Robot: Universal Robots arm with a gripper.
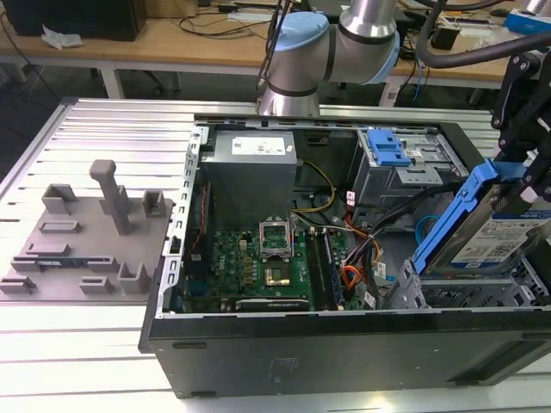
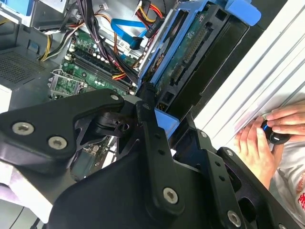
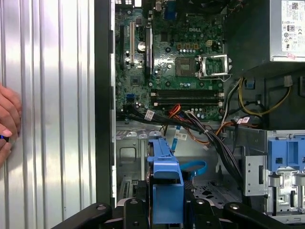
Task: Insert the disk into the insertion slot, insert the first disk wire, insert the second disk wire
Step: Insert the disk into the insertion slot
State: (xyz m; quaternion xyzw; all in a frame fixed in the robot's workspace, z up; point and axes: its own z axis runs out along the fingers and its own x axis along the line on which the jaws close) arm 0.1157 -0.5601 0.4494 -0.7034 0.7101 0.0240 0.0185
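Blue plastic framed the disk (image 1: 504, 234), a flat silver rectangular hard drive with a white printed label. From where I stood it hung tilted over the corner of the open black computer case (image 1: 344, 361) on the exterior view's right. The arm's black gripper (image 3: 164, 204) was clamped on the blue carrier, one finger on each side of it, as the first wrist view showed.

Just under the disk's lower end sat the insertion slot (image 1: 448, 294), a grey perforated sheet-metal drive cage. The disk slanted above it, and I could not tell whether its lower corner touched the metal. Behind stood the larger grey cage with a blue latch (image 1: 387, 148).

The orange-red wire bundle (image 1: 351, 277) lay between the green motherboard (image 1: 258, 258) and the slot, its plug end lost among other leads. The thin light blue cable (image 1: 421, 231) curved in a loop close to the carrier's lower end.

A person's hand (image 2: 255, 148) rested on the ribbed aluminium table (image 1: 103, 129) beside the case, fingertips on a small dark object (image 2: 275, 137). Well away, on the exterior view's left, a grey plastic fixture plate (image 1: 77, 245) with upright blocks sat on the same table.
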